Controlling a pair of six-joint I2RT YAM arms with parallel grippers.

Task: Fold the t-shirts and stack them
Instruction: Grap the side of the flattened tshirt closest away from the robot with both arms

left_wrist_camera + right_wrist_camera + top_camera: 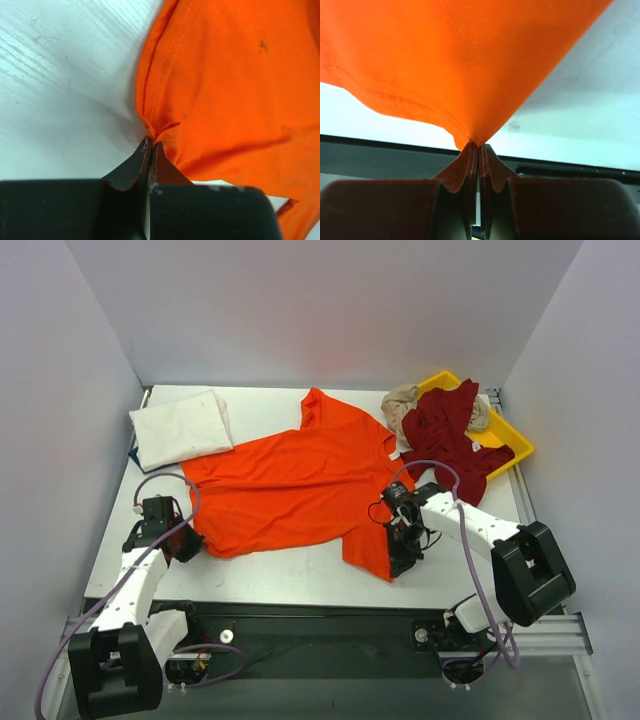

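Note:
The bright orange t-shirt lies spread across the middle of the table. My left gripper is shut on its near left hem corner, the cloth bunched at the fingertips. My right gripper is shut on the near right corner of the orange t-shirt, and the cloth rises taut from the jaws. A folded white t-shirt rests at the back left. The dark red t-shirt is heaped over a beige t-shirt at the back right.
A yellow plastic tray at the back right holds the red and beige shirts. Grey walls close in the table on three sides. The table's near edge and a dark rail run just below the right gripper.

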